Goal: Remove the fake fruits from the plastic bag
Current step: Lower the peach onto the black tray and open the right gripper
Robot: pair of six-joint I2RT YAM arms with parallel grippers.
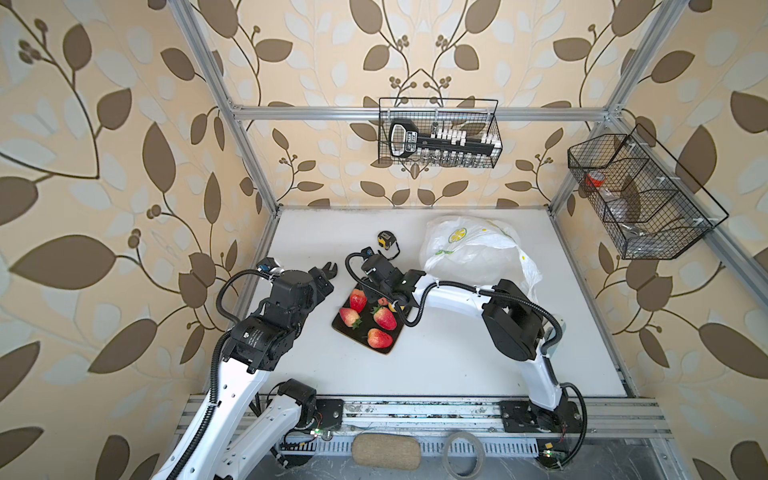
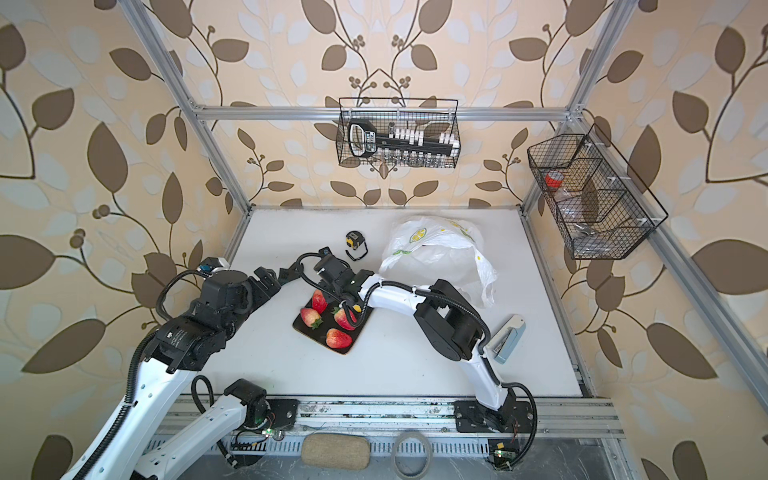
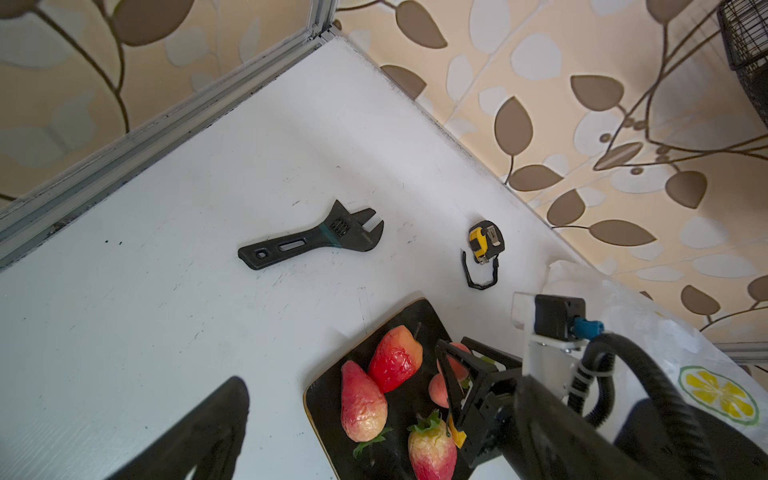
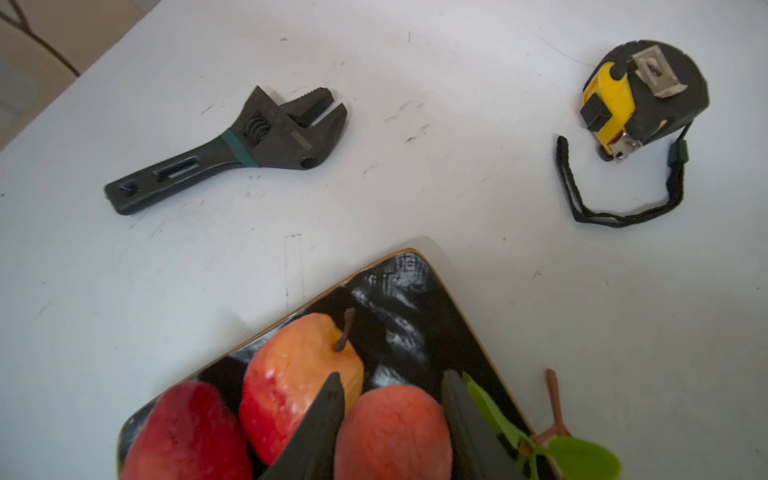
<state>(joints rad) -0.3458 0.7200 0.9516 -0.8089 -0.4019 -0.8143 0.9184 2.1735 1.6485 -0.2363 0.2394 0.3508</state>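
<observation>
On the white table (image 1: pixel 457 365), bag (image 1: pixel 473 253) lying at its far right corner, the right gripper (image 4: pixel 394 376) is holding a round fruit (image 4: pixel 392 436) in narrowly parted jaws over the central tray (image 4: pixel 399 299), probably placing it; release and bag re-entry should follow; left gripper (image 2: pixel 276 277) is hanging open, empty.

A: What colour are the strawberries (image 1: pixel 385 318)?
B: Red, green tops. The round fruit (image 4: pixel 392 432) is pink-red. Tray (image 4: pixel 399 299) black.
A: The bag (image 1: pixel 473 253)?
B: White, with yellow lemons. Tape (image 4: pixel 640 95) yellow and black. Wrench (image 4: pixel 232 141) black.
</observation>
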